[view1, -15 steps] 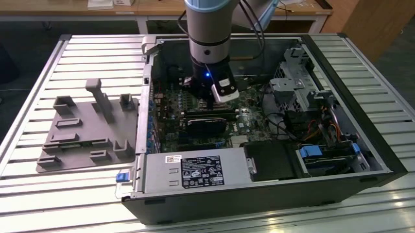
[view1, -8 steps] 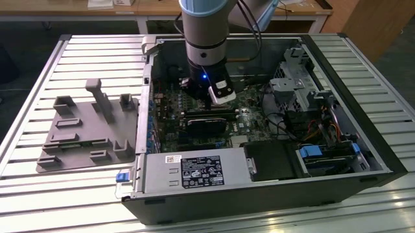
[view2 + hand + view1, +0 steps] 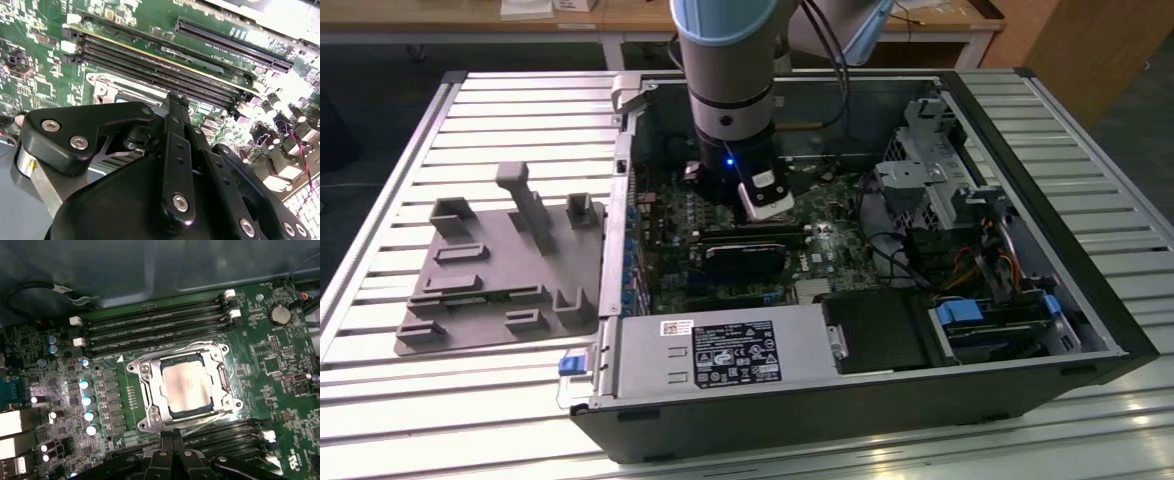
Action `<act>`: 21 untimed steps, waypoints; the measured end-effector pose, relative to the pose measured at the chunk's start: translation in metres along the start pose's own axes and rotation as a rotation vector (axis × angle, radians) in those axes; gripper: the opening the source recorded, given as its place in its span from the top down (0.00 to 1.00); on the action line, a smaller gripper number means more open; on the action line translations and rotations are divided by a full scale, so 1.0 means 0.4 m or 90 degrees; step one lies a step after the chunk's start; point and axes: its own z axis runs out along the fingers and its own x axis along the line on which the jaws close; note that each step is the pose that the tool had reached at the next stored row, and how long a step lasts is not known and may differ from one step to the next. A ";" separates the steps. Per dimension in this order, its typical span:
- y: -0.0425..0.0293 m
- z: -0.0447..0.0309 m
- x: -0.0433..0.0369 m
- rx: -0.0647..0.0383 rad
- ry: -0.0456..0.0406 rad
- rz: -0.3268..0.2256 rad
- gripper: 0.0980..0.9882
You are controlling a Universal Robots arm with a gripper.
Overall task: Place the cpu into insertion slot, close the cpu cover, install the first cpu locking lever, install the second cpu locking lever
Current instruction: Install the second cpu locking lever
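While the jaws (image 3: 172,452) look closed, the chip (image 3: 186,384) sits in its socket (image 3: 150,390).
Its metal cover (image 3: 220,371) lies flat, just beyond the jaws' tips.

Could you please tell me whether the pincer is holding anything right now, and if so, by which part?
It cannot be told. The pincer hovers beside the cover, with the chip already seated beneath it.

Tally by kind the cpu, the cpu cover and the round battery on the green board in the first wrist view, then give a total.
cpu: 1
cpu cover: 1
round battery: 1
Total: 3
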 end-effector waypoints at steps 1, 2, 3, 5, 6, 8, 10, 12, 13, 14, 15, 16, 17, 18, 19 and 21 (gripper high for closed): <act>-0.002 0.001 0.002 -0.004 -0.0001 0.000 1.00; -0.003 0.002 0.004 -0.008 -0.0004 0.000 1.00; -0.005 0.002 0.005 -0.012 -0.0006 -0.001 1.00; -0.012 0.003 0.005 -0.019 -0.0008 -0.001 1.00; -0.016 0.003 0.005 -0.022 -0.0009 -0.001 1.00; -0.025 0.003 0.003 -0.027 -0.0010 -0.002 1.00; -0.032 0.003 0.003 -0.033 -0.0008 -0.002 1.00; -0.040 0.004 0.002 -0.039 -0.0005 -0.003 1.00; -0.043 0.004 0.002 -0.042 -0.0002 -0.003 1.00; -0.047 0.004 0.002 -0.046 0.0002 -0.003 1.00; -0.049 0.005 0.002 -0.050 0.0007 -0.003 1.00; -0.052 0.006 0.002 -0.054 0.0012 -0.003 1.00; -0.055 0.007 0.003 -0.059 0.0019 -0.004 1.00; -0.057 0.008 0.004 -0.063 0.0027 -0.004 1.00; -0.059 0.009 0.005 -0.068 0.0035 -0.004 1.00; -0.064 0.011 0.008 -0.078 0.0055 -0.004 1.00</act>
